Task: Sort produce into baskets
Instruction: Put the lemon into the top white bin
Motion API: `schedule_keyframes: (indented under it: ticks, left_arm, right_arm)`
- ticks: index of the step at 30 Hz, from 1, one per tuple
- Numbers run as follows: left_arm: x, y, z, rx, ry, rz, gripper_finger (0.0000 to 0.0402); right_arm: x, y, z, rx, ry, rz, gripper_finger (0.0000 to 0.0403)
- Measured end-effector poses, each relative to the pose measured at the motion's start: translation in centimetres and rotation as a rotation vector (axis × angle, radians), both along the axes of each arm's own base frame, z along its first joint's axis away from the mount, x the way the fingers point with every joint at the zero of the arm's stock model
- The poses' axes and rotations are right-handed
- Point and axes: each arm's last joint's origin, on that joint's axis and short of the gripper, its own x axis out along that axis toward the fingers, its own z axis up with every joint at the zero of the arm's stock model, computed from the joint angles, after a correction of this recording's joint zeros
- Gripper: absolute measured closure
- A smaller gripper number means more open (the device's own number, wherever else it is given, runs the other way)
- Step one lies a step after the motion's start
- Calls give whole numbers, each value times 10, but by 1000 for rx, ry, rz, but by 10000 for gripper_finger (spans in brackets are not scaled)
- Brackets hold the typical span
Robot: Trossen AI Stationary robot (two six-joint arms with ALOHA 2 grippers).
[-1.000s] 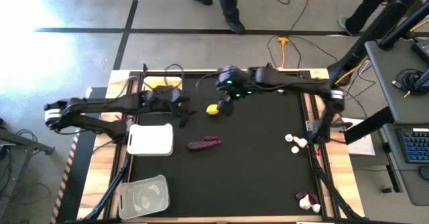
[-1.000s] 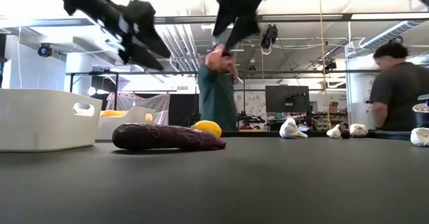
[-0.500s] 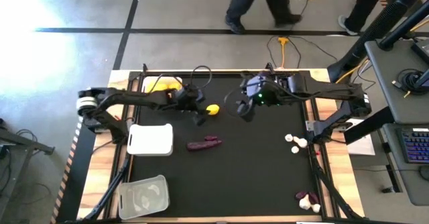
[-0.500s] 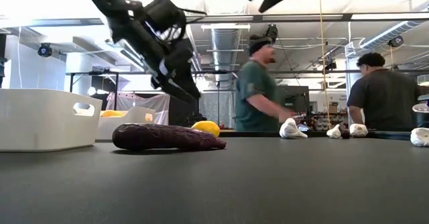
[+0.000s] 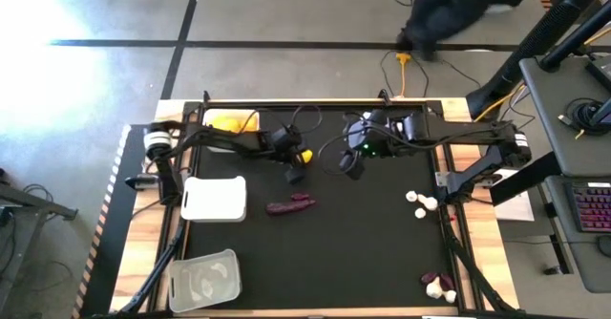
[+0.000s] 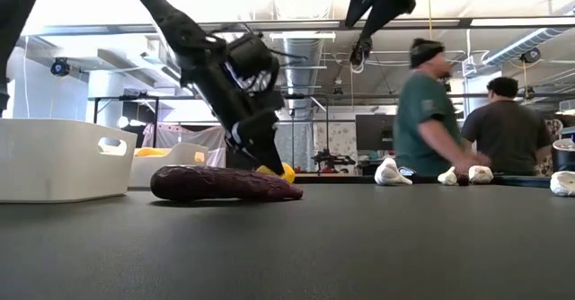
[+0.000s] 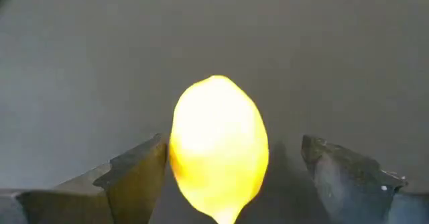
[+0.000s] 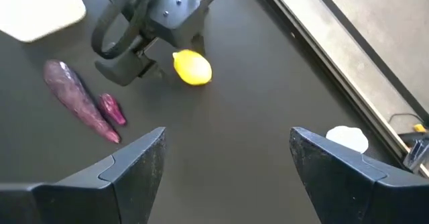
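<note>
High view shows the left gripper (image 5: 297,175) lowered over the black table (image 5: 363,233), just beside a small yellow lemon-shaped fruit (image 5: 305,156) that lies near the table's far edge. From the left wrist view, the yellow fruit (image 7: 219,148) sits between the two dark fingers (image 7: 137,177), which stand spread to either side of it; one finger is close against the fruit, the other stands apart from it, so the jaws are open and not clamped. In the low view the left gripper (image 6: 260,156) reaches down to the table surface directly in front of the fruit (image 6: 280,171).

The right gripper (image 5: 349,162) hangs above the table to the right of the fruit, its jaws open and holding nothing, as the right wrist view shows with both fingers (image 8: 134,167) wide apart.

A long dark purple sweet-potato piece (image 5: 284,205) lies nearer the table's middle, with a smaller purple piece (image 5: 303,199) just beside it. An opaque white rounded rectangular basket (image 5: 213,199) sits to their left, and a translucent clear plastic basket (image 5: 203,280) sits at the near left corner. Another basket holding yellow fruit (image 5: 229,122) is at the far left. Small white garlic-like bulbs (image 5: 419,204) lie by the right edge, and more (image 5: 439,285) at the near right corner.
</note>
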Motion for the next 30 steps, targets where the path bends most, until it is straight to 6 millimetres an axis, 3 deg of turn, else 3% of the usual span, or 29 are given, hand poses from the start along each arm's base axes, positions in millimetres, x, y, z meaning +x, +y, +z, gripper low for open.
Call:
schedule_keyframes:
  ticks: [9,18,20,25,30]
  left_arm:
    - [12,3,-13,-40,23,35,100]
    - [6,1,-12,-68,84,56,216]
    - [3,1,-8,-70,94,56,235]
    - [-8,0,13,-5,132,105,233]
    - [-34,-3,51,141,216,177,218]
  right_arm:
    - [0,0,-4,2,13,-2,105]
    - [0,0,-4,9,6,-15,104]
    - [0,0,-4,7,2,-13,104]
    - [3,-1,-2,-22,-27,-22,108]
    - [6,-3,1,-28,-68,-24,106]
